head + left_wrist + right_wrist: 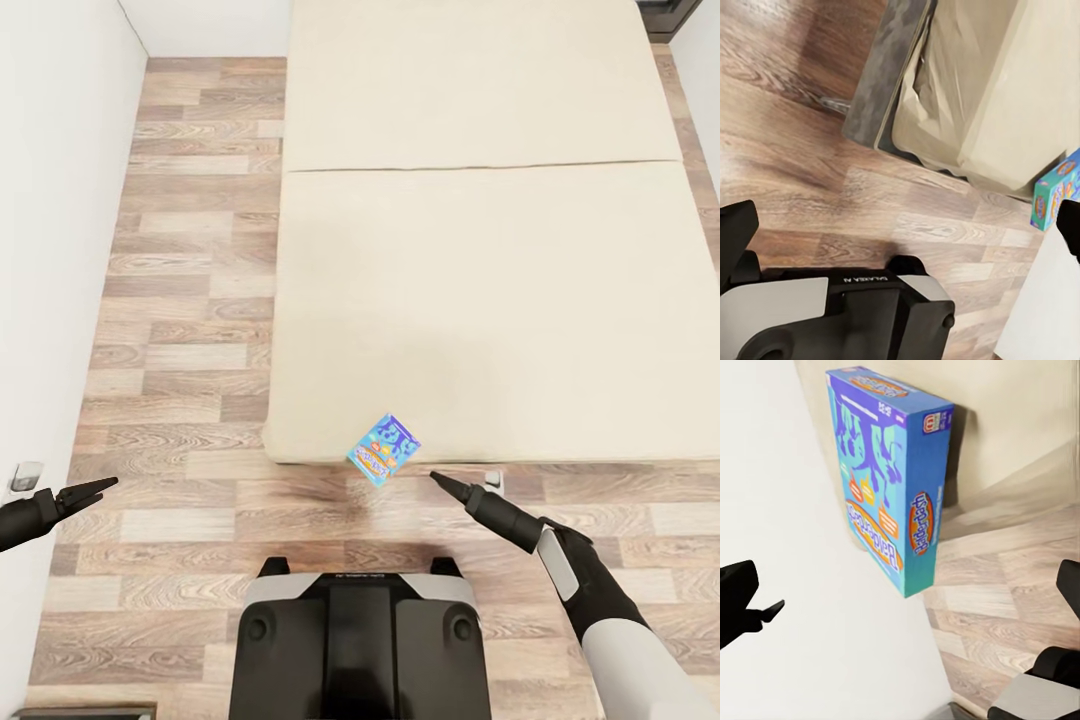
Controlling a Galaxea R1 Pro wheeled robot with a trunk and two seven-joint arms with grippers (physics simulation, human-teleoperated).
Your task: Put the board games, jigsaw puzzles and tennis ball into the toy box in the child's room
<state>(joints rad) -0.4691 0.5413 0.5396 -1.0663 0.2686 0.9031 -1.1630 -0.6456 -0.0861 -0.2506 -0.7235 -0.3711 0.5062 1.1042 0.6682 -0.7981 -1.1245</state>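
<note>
A blue board game box (384, 450) with orange lettering sits askew at the near edge of the beige bed (480, 250), overlapping the mattress edge and the wooden floor. In the right wrist view the box (889, 472) lies flat on the bed, its front face up. It also shows at the frame edge of the left wrist view as a blue box (1054, 191). My right gripper (440, 480) is open, just right of the box and short of it, holding nothing. My left gripper (100, 487) is open too, far to the left near the wall.
A white wall (40, 250) runs along the left, with a strip of wooden floor (180, 300) between it and the bed. My dark base (360, 640) stands on the floor directly below the box. A small wall socket (25, 475) is beside the left arm.
</note>
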